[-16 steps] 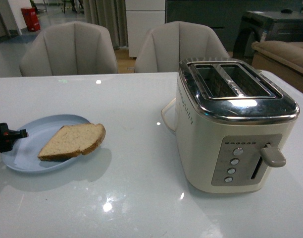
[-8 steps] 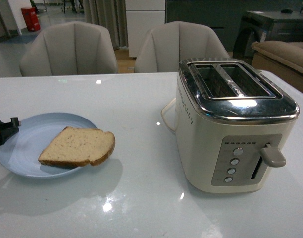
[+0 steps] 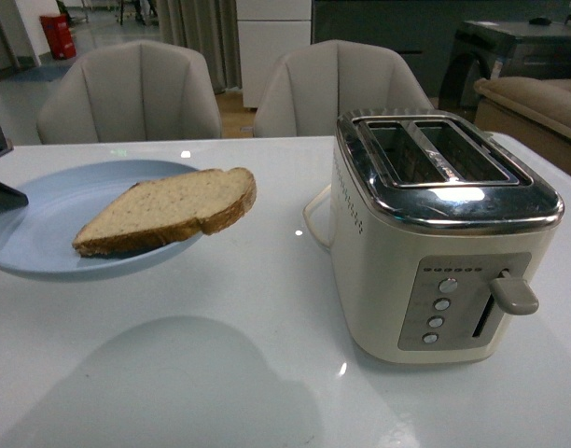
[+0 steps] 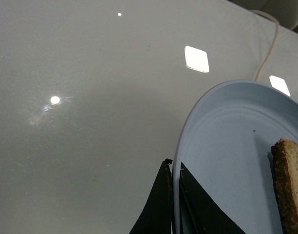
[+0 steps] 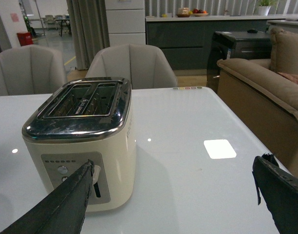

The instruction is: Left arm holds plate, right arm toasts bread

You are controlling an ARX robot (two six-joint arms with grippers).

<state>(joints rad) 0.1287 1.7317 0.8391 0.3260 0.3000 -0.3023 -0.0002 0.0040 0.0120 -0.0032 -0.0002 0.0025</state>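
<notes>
The pale blue plate point(image 3: 38, 233) hangs above the white table at the left, tilted a little, casting a broad shadow below. A slice of light brown bread point(image 3: 169, 210) lies on it, its rounded end jutting over the rim toward the toaster. My left gripper point(image 3: 0, 177) shows only at the picture's left edge. In the left wrist view this gripper point(image 4: 173, 166) is shut on the plate's point(image 4: 227, 146) rim, one black finger on each side, with the bread's crust point(image 4: 290, 187) at the edge. My right gripper point(image 5: 173, 168) stands open over bare table beside the toaster, holding nothing.
A cream two-slot toaster point(image 3: 444, 233) with a chrome top stands on the right; its slots are empty and its lever point(image 3: 514, 294) is up. Its white cord point(image 3: 313, 219) loops behind it. Two grey chairs point(image 3: 132, 93) stand beyond the table point(image 3: 267, 308), a sofa point(image 5: 266, 83) to the right.
The plate with the bread has risen off the table and come closer and higher in view; its shadow has spread. The toaster has not moved.
</notes>
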